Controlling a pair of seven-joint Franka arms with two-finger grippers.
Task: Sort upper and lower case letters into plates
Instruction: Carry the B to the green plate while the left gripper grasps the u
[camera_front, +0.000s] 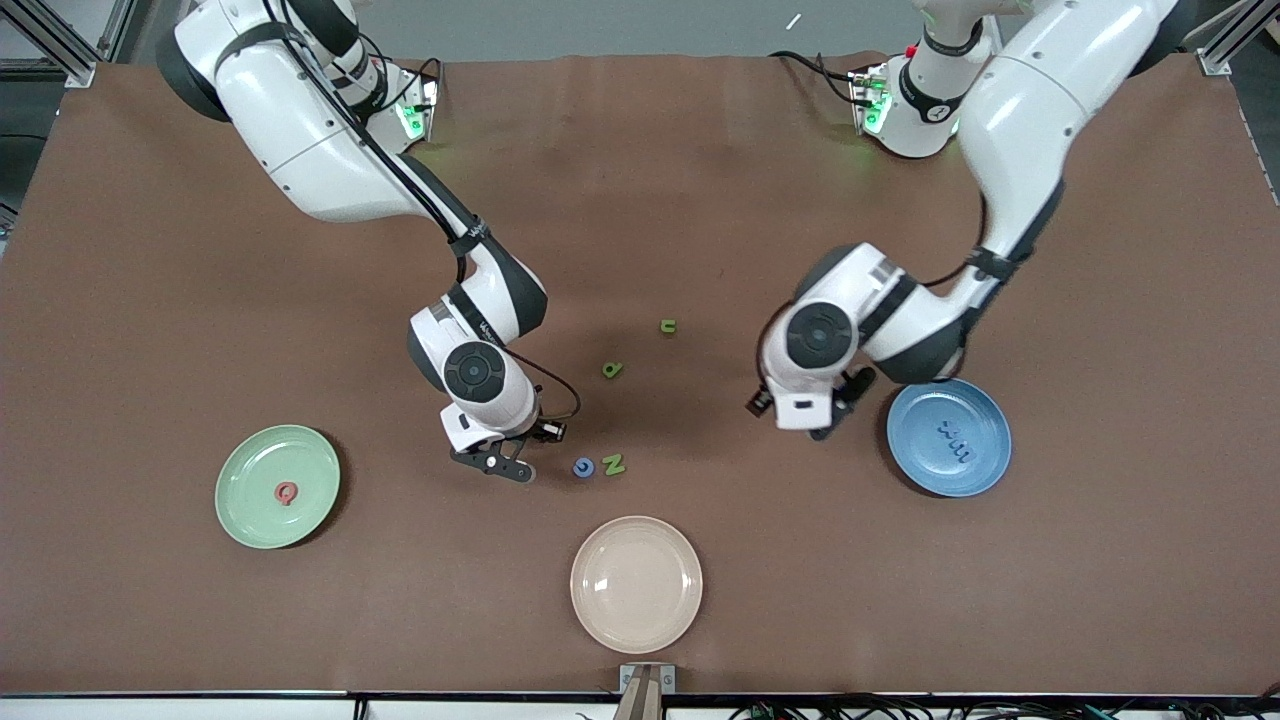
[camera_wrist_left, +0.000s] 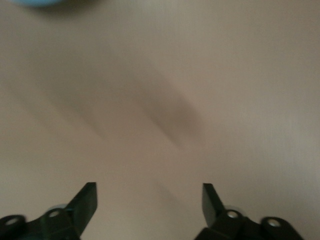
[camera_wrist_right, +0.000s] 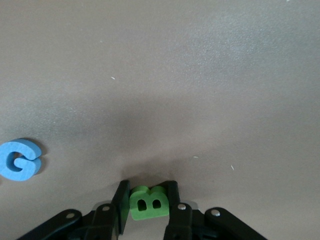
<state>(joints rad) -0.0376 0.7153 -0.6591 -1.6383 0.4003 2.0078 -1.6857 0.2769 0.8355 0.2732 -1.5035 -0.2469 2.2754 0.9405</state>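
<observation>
So sweeping across the front view: the mint green plate (camera_front: 278, 487) sits toward the right arm's end of the table with a pink Q (camera_front: 287, 492) already in it, which I'd take as the capitals plate. Next over, the right gripper (camera_front: 505, 467) is down low by the table and clamped on a green B (camera_wrist_right: 149, 203), which you can see pinched between its fingers in the right wrist view. Just beside it lie a blue letter (camera_front: 583, 467) that reads like a G or C and a green N (camera_front: 613, 463), touching or nearly so. The beige plate (camera_front: 636, 583) is nearest the front camera and holds nothing. Two more green letters, one (camera_front: 612, 370) I can't read and a small u (camera_front: 668, 326), lie farther from the camera, mid-table. Then the left gripper (camera_front: 815, 418) hovers just beside the blue plate (camera_front: 948, 437), fingers spread and holding nothing, and that plate already has a few blue letters (camera_front: 953, 441) in it. My read: the B has just been grabbed, so the next move is lifting it and carrying it over the green plate before letting go, while the left arm goes for the u.
</observation>
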